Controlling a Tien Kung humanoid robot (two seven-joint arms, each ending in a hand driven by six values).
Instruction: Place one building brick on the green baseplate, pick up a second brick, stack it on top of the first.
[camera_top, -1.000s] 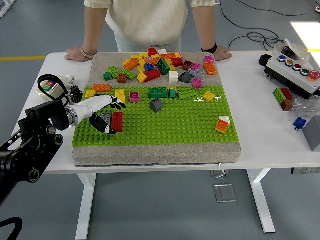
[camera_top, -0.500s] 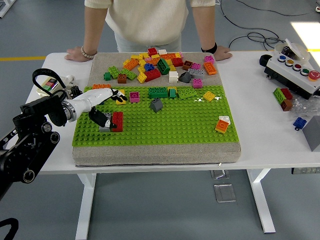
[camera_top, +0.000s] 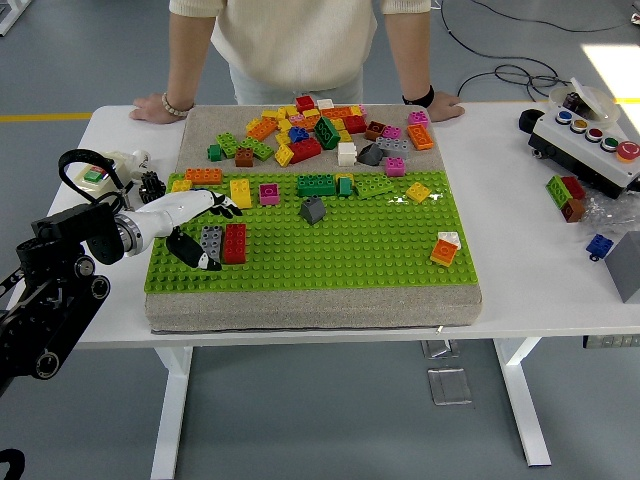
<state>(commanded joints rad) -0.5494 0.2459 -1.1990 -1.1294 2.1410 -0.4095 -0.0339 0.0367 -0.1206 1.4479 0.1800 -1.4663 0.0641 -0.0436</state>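
Pulling back leftward, the left hand (camera_top: 195, 222) hangs open beside the grey brick (camera_top: 211, 241) and red brick (camera_top: 235, 242).

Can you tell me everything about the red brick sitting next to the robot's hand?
The red brick is a long, shiny plastic block with two rows of round studs on top. It lies flat on the green baseplate, near its left end, with its long side running away from the robot. A gray brick sits snug against its left side. The left hand hovers by the gray brick with fingers spread; whether it touches the red one is unclear.
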